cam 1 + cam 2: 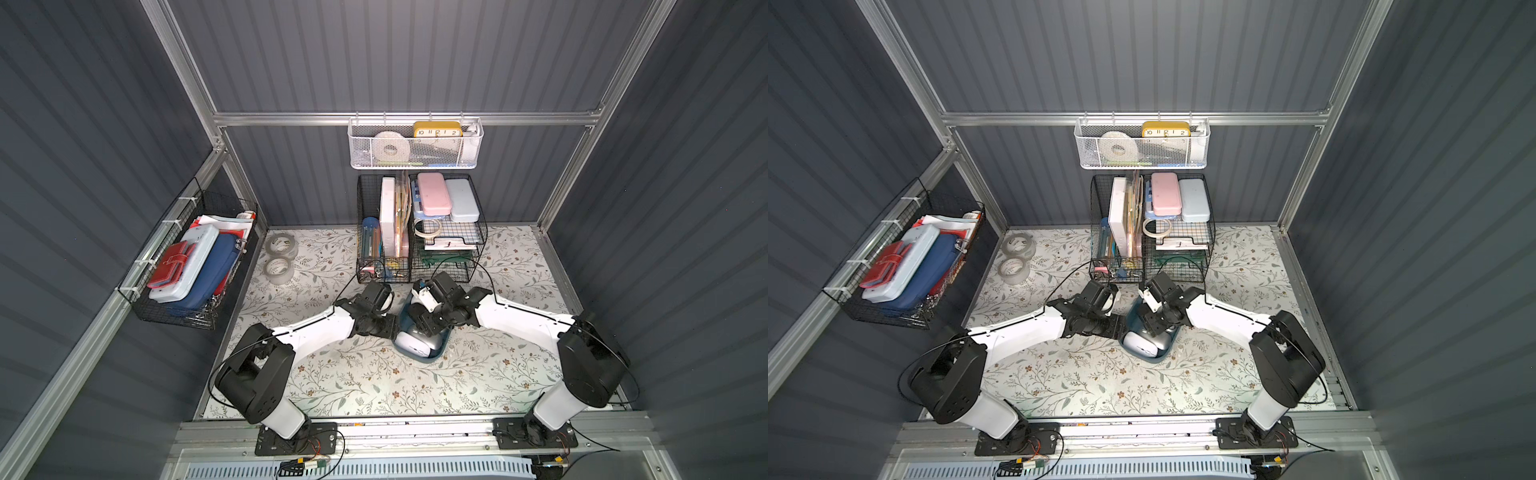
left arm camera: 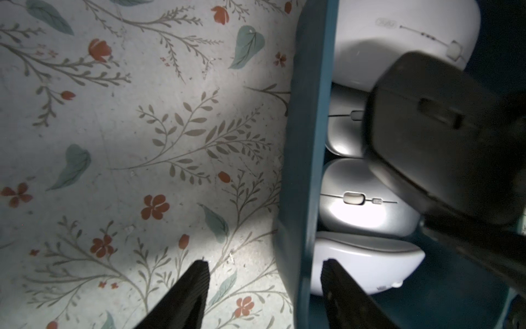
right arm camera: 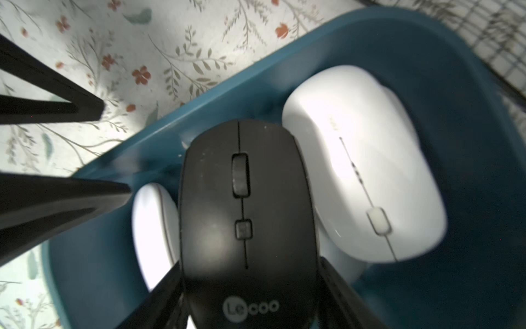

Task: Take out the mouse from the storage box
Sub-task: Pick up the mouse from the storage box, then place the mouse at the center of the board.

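Note:
The storage box (image 1: 432, 360) (image 1: 1133, 309) is a teal tub in the middle of the floral table, under both wrists. My right gripper (image 3: 250, 263) (image 1: 427, 326) is shut on the rear sides of a black mouse (image 3: 242, 199) (image 2: 427, 128), which hangs over the box (image 3: 427, 57) above the white mice (image 3: 364, 159) (image 2: 364, 208) (image 1: 415, 343). My left gripper (image 2: 263, 262) (image 1: 394, 330) is open astride the box's side wall (image 2: 307, 142), with one finger outside over the table and the other inside by a white mouse (image 2: 367, 267).
Two black wire-mesh organisers (image 1: 415, 232) full of stationery stand just behind the box. A white perforated basket (image 1: 415, 145) hangs on the back rail. Two tape rolls (image 1: 280, 257) lie at the back left, near a wire basket (image 1: 187, 266) on the left wall.

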`<state>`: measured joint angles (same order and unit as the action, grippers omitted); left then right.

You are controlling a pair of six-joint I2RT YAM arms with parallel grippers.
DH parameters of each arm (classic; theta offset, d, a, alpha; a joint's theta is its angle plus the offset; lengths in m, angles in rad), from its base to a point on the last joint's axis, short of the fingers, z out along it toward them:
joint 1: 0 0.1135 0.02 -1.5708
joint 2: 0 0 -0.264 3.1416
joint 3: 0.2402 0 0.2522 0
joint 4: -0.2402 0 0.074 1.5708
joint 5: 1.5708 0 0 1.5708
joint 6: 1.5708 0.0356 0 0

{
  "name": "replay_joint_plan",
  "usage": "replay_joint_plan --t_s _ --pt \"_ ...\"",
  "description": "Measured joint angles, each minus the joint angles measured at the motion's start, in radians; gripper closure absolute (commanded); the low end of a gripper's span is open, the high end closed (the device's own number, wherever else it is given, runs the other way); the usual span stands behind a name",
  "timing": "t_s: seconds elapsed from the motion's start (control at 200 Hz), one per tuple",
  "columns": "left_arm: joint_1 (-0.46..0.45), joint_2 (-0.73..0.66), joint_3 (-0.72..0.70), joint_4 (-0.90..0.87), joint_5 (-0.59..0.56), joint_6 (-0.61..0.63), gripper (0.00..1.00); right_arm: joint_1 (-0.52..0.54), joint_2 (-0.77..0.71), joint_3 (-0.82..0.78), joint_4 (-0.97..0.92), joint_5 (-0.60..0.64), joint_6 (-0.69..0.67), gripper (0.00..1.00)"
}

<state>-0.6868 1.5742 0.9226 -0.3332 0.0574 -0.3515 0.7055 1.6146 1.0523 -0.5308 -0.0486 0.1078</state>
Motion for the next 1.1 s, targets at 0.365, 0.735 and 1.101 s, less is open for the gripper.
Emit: replay_joint_plan --t_s 0.365,0.735,1.101 --pt "0.000 -0.112 -0.040 0.000 -0.036 -0.048 0.23 -0.051 -0.373 -0.156 -0.018 0.153 0.208 0.51" --pt "0.000 -0.145 -0.050 0.006 -0.043 -0.064 0.22 -0.265 -0.559 -0.395 -0.060 0.296 0.426 0.50" --pt "-0.011 -0.145 -0.071 0.004 -0.018 -0.096 0.22 -0.297 -0.239 -0.333 -0.023 0.248 0.537 0.51"
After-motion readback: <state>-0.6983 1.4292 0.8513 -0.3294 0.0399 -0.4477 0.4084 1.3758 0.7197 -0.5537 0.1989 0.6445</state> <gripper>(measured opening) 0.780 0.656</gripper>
